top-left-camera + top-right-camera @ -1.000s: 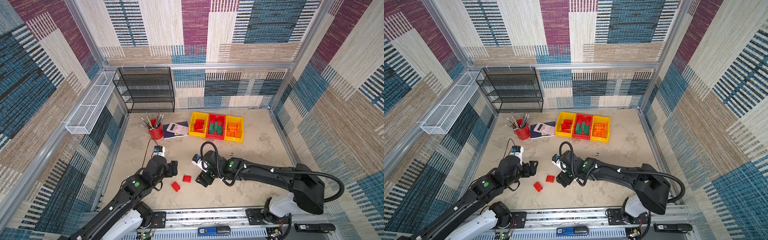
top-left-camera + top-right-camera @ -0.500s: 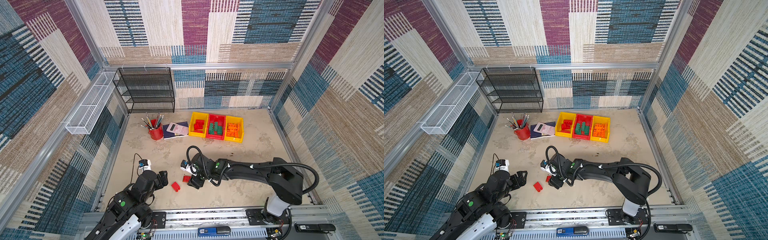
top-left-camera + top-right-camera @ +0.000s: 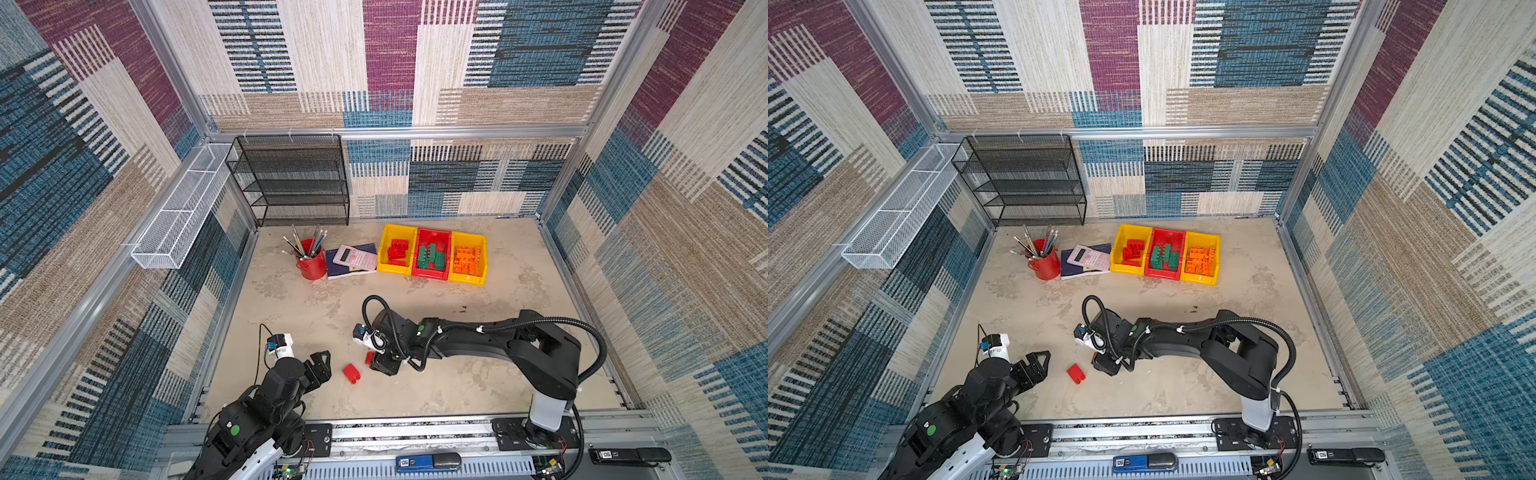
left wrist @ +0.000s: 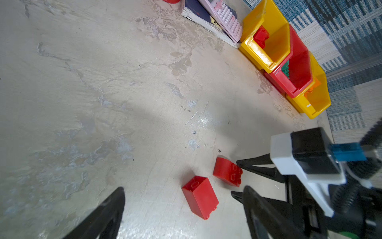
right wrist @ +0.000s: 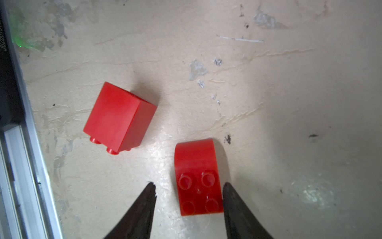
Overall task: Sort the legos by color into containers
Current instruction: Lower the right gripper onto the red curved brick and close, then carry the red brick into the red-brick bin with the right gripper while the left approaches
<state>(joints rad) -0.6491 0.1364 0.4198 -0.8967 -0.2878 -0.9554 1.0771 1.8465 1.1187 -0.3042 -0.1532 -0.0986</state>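
Right gripper (image 5: 189, 187): low over the table (image 3: 478, 374), jaws part-way in and straddling the curved red brick (image 5: 196, 175). One fingertip (image 5: 226, 188) touches the brick's side; the opposite one stands just clear of it — no grip made. The brick rests on the table, its studded face turned toward the gripper.

Left gripper (image 3: 323, 365): jaws wide, holding nothing, over the front left of the table, apart from both loose bricks.

Square red brick (image 3: 351, 372): lies on its side on the table, studs pointing sideways, between the two grippers and just beside the curved red brick, not touching it.

Containers: three joined bins stand in a row at the far side of the table, well apart from both arms. The left yellow bin (image 3: 397, 230) holds red bricks (image 3: 397, 250); the red bin (image 3: 434, 233) holds green bricks (image 3: 431, 257); the right yellow bin (image 3: 468, 237) holds orange bricks (image 3: 467, 259).

Beside the left yellow bin: a pink calculator (image 3: 355, 257) on a dark notebook (image 3: 334, 266), then a red pencil cup (image 3: 311, 266).
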